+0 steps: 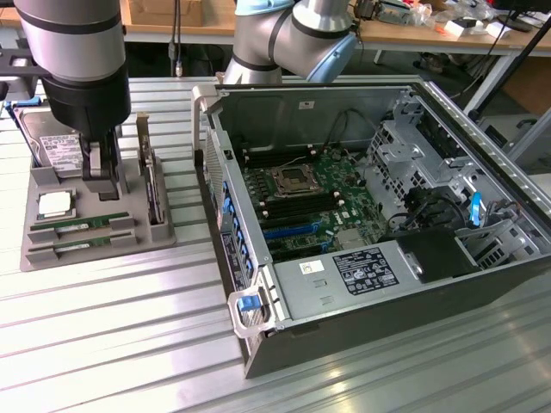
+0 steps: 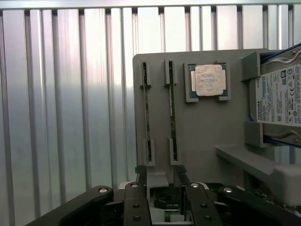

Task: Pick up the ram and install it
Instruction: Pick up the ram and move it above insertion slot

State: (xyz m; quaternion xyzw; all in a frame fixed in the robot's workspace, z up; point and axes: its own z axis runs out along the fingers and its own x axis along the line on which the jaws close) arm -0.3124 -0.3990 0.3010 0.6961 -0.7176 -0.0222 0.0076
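Two green ram sticks stand on edge in the slots of a grey holder tray [image 1: 129,245]; one ram stick [image 1: 80,223] [image 2: 172,113] lies closer to the CPU, the other ram stick [image 1: 76,245] [image 2: 147,117] runs parallel beside it. My gripper [image 1: 103,175] [image 2: 161,175] hangs over the tray between the hard drive and the sticks, a short way from their near ends. It is open, its fingers [image 2: 140,175] apart with nothing held. The open computer case [image 1: 258,353] shows the motherboard with black memory slots [image 1: 320,203] around the CPU socket.
The tray also carries a square silver CPU [image 1: 53,204] [image 2: 207,80], a hard drive [image 1: 47,142] [image 2: 280,96] and an upright card [image 1: 153,185]. The case's raised wall [image 1: 225,219] stands between tray and motherboard. Ribbed metal tabletop [image 1: 120,344] surrounds everything.
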